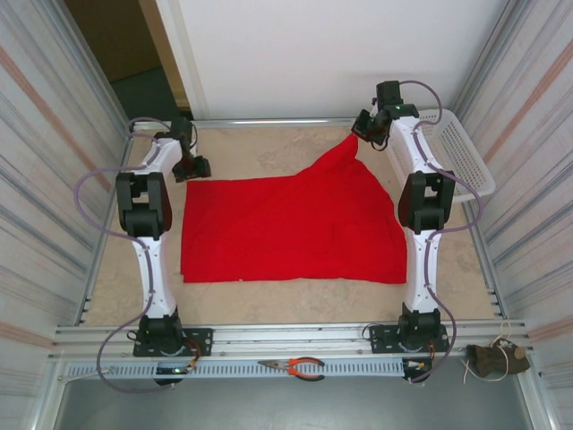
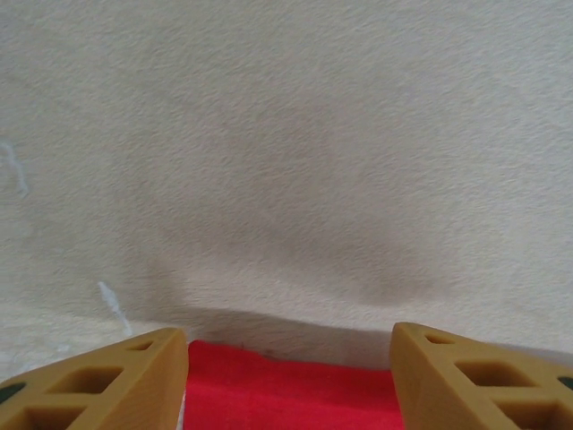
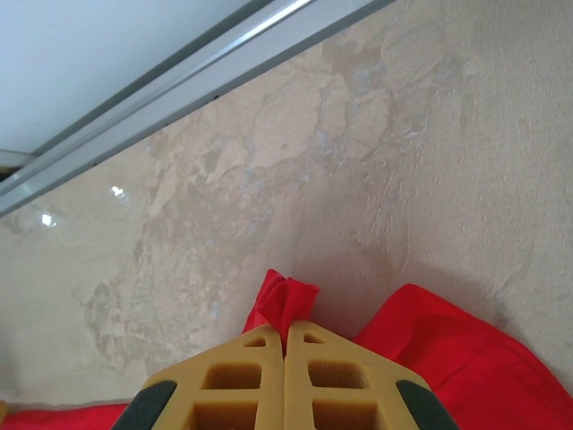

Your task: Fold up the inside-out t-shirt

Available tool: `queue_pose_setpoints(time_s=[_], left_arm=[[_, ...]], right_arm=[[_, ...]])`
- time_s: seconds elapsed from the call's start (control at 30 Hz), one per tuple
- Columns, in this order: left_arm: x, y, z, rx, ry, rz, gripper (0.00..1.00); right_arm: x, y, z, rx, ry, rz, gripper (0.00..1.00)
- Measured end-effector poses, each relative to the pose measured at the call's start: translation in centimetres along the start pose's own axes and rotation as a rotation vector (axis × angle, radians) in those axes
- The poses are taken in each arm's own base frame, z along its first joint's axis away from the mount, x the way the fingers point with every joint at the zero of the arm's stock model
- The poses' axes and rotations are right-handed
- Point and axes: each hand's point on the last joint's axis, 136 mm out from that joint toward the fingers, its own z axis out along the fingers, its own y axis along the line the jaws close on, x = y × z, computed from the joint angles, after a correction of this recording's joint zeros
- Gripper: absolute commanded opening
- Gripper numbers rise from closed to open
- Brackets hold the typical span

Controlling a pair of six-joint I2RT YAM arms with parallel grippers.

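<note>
Across the middle of the beige desk (image 1: 260, 152), the bright red cloth t-shirt (image 1: 286, 224) lies spread flat, plain red side up. Right end effector (image 1: 364, 126): clenched on the far-right corner, which is raised off the desk. Left end effector (image 1: 192, 168): jaws apart, grasping nothing, over the far-left corner.

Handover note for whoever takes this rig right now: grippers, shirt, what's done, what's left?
Left gripper: open, holding nothing, at the far left corner of the t-shirt.
Right gripper: shut on the far right corner, which is pulled up off the table.
T-shirt: spread mostly flat between the arms, plain red face up.
Done: cloth laid out roughly rectangular; I cannot tell whether a fold is already in it.
Left: probably carry the raised corner over to make a fold, then finish folding.
</note>
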Motion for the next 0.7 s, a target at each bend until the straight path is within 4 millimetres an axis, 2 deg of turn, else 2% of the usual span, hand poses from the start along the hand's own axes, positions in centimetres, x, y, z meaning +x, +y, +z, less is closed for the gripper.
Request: queue_pose_setpoints(time_s=[0.13,0.2,0.37,0.43,0.47,0.57,0.7], left_arm=[[0.4,0.6,0.2,-0.022,0.013,-0.003,0.68],[0.5,0.6,0.3,-0.023,0.015,-0.004,0.67],[1.1,0.7,0.6,-0.025,0.031,-0.005,0.44],[1.1,0.7,0.7,-0.025,0.029,-0.001,0.42],[1.1,0.8,0.7,-0.024,0.027,-0.004,0.34],[1.1,1.1,0.7,-0.034,0.024,-0.010,0.01],[1.0,1.3,0.6,-0.028,0.016,-0.018,0.00]], right_arm=[[0.0,0.0,0.0,-0.001,0.000,0.000,0.00],[0.0,0.0,0.0,-0.003,0.001,0.000,0.00],[0.0,0.1,0.0,-0.005,0.000,0.005,0.00],[-0.1,0.1,0.0,-0.006,-0.002,0.010,0.00],[-0.1,0.1,0.0,-0.007,-0.004,0.013,0.00],[-0.1,0.1,0.0,-0.007,-0.004,0.016,0.00],[-0.1,0.2,0.0,-0.007,-0.004,0.016,0.00]])
